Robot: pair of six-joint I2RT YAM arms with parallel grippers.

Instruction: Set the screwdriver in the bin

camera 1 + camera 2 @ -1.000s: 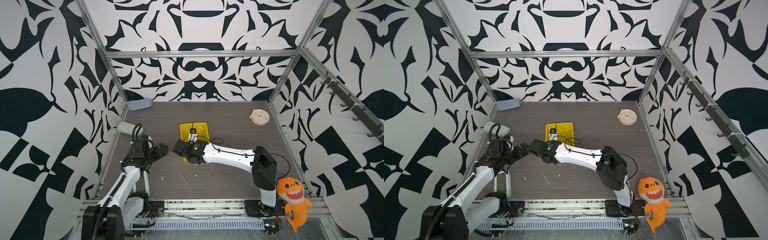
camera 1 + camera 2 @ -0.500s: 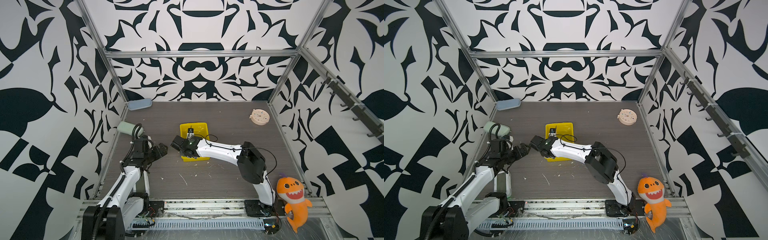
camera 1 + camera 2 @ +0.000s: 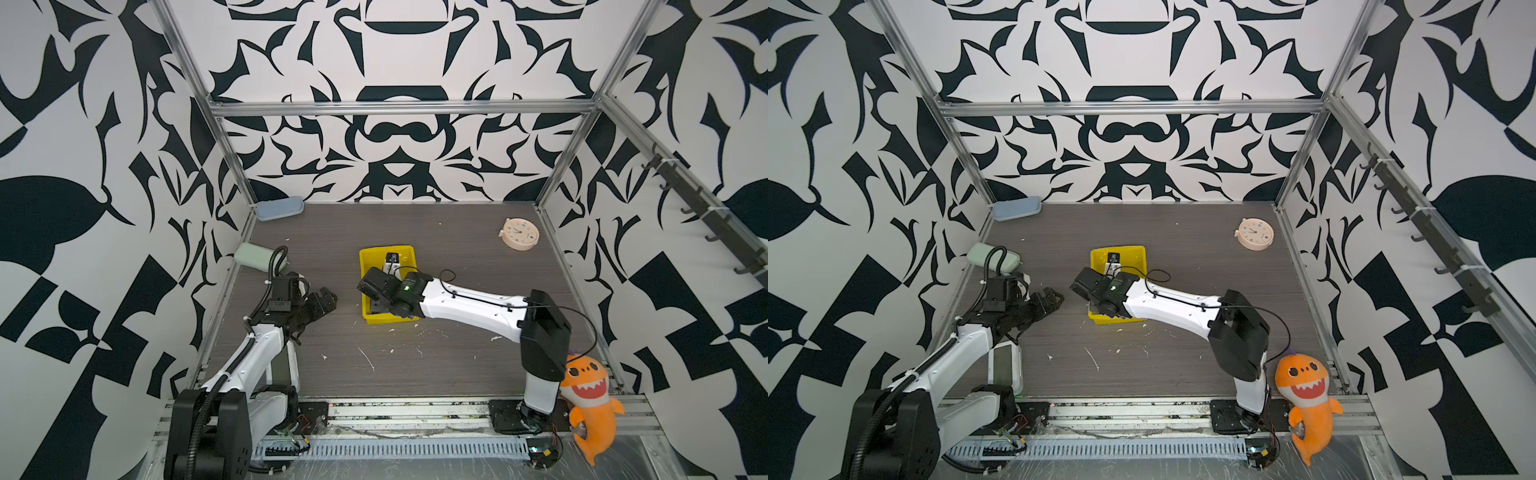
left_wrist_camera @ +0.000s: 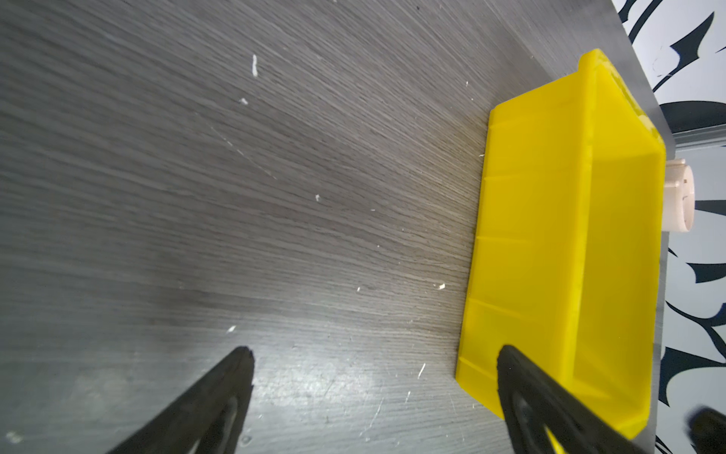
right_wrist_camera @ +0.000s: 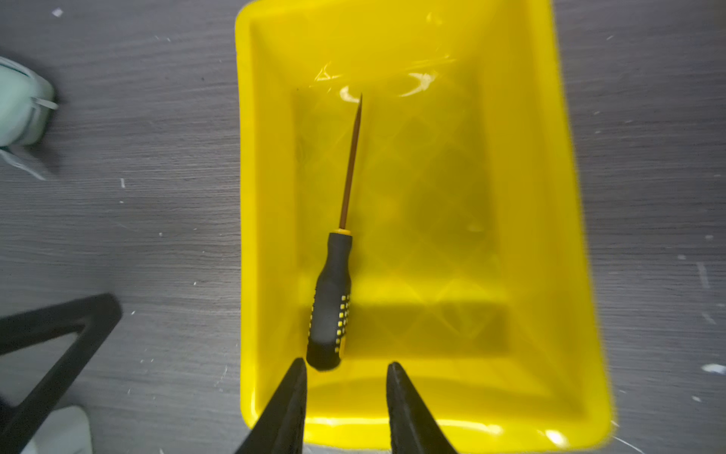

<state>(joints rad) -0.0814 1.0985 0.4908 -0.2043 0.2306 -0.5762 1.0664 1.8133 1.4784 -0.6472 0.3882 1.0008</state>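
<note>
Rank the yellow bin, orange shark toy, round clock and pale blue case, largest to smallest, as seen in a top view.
1. orange shark toy, nearest the camera
2. yellow bin, partly behind the right arm
3. round clock and pale blue case: too alike to rank

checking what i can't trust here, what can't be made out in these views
The screwdriver: cannot be made out in both top views; the right arm's wrist covers much of the bin.
Its handle end, right wrist view: right beside a fingertip, so contact with the right gripper is unclear.
Most of the bin's inside, left wrist view: hidden by its own side wall.
The clock, top views: hands too small to read.
</note>
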